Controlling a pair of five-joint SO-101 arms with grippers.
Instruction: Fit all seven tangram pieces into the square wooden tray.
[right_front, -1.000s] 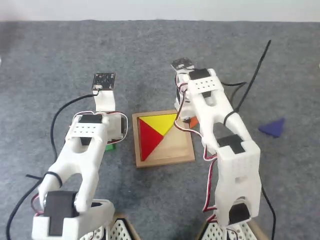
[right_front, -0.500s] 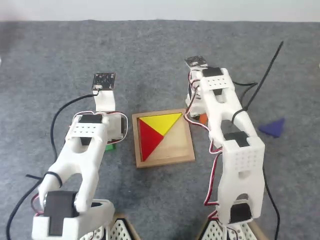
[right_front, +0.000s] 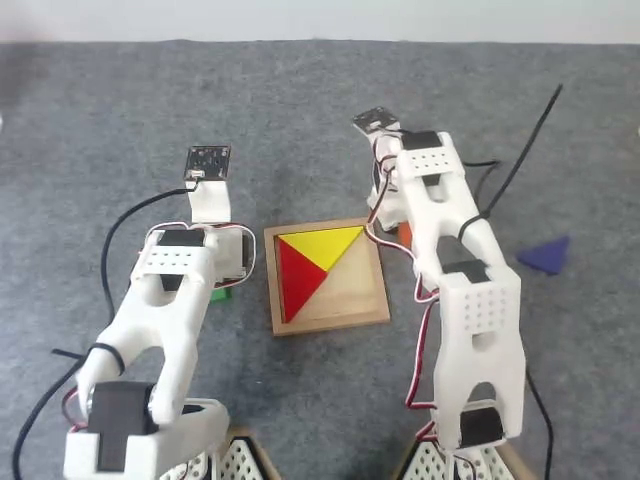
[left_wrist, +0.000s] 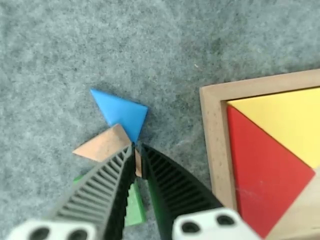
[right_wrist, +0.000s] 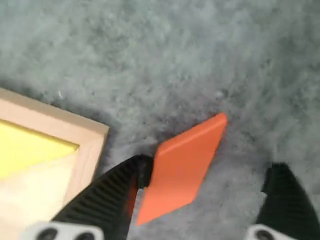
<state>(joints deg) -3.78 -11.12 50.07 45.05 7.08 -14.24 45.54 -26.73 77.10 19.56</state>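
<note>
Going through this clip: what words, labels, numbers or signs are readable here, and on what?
No readable text.
The wooden tray and the yellow piece, red piece, orange piece and blue piece are plain.
Any marks on the small board at the left arm's wrist are too small to read.

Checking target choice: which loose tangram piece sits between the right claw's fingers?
The orange parallelogram, just off a corner of the tray. The purple triangle lies far off; the blue triangle and tan piece sit by the left claw.
</note>
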